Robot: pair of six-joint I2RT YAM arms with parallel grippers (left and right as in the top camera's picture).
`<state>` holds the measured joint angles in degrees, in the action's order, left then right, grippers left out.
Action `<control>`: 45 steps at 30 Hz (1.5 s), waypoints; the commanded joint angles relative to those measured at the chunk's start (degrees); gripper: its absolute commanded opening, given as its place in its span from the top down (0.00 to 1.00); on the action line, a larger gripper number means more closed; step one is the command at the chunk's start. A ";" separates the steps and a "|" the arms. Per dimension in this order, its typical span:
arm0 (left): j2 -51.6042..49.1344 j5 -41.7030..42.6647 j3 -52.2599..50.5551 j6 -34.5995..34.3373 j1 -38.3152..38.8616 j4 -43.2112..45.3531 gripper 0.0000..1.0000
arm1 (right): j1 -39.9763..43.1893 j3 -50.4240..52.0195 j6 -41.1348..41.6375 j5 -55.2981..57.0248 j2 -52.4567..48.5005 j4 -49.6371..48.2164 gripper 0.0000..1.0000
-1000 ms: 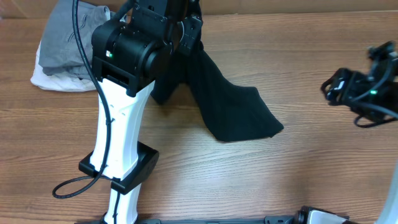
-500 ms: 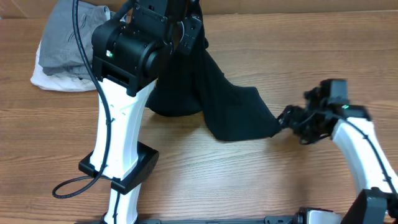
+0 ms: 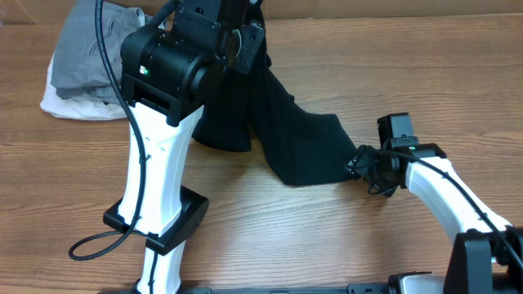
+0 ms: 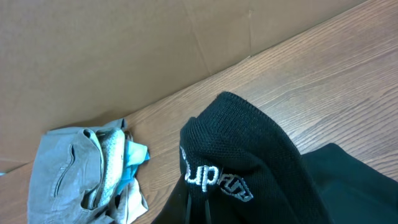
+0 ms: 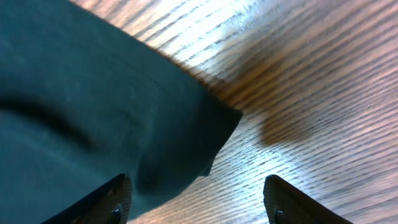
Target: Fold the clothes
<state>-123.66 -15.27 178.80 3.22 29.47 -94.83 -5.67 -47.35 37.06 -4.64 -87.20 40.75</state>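
While its collar hangs lifted, the shirt's far corner waits to be caught.
Beside the pile of folded clothes (image 3: 82,73) at the left of the bench (image 3: 327,237), the left pincer (image 3: 239,41) is clamped together on the collar of the black shirt (image 3: 302,147), holding it up so the body drapes rightward onto the wood. There the right pincer (image 5: 199,196) stands apart, straddling the loose corner, likely to grip it for spreading.

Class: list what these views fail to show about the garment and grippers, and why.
Left gripper: fingers hidden overhead by the left arm, in its wrist view by fabric.
Black garment: upper part covered overhead by that arm.
Collar printing: left wrist view, folded, partly unreadable.
Right gripper: fingers cut by its wrist view's bottom edge.
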 commanded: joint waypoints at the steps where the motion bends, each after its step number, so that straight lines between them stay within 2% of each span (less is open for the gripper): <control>1: 0.20 -0.81 0.15 -1.11 -0.33 0.28 0.96 | -1.31 0.48 6.27 2.21 -1.55 -1.07 0.29; 18: 0.20 -0.79 0.15 -1.11 -0.33 0.04 0.96 | -3.28 0.61 6.25 2.19 -3.37 -2.32 0.29; 23: 0.20 -0.81 0.15 -1.11 -0.33 -0.02 0.96 | -3.65 3.02 6.25 2.23 -3.37 -5.31 0.30; 35: 0.20 -0.83 0.15 -1.09 -0.33 -0.50 0.96 | -3.65 6.14 5.81 4.87 -3.37 -12.13 0.40; 37: 0.20 -0.85 0.15 -1.09 -0.33 -0.55 0.96 | -3.65 6.14 4.79 5.05 -3.37 -13.38 0.47; 38: 0.20 -0.85 0.15 -1.09 -0.33 -0.55 0.96 | -3.65 6.14 4.61 5.11 -3.37 -13.86 0.62; 39: 0.20 -0.87 0.15 -1.09 -0.33 -0.52 0.96 | -3.65 6.12 4.28 5.07 -3.37 -14.27 0.89; 40: 0.20 -1.18 0.15 -1.11 -0.33 -0.46 0.96 | -3.54 6.10 3.54 5.03 -3.37 -14.60 0.96; 43: 0.20 -2.34 0.17 -1.29 -0.33 -0.37 0.96 | -2.40 4.33 2.95 5.01 -3.15 -12.98 0.96; 45: 0.44 -5.60 0.20 -3.52 -0.33 0.37 0.96 | 0.13 -0.57 -0.42 4.57 -2.08 -7.63 0.96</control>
<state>-123.66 -16.12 178.80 2.83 29.47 -95.61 -8.54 -42.65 40.64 -0.84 -90.17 28.88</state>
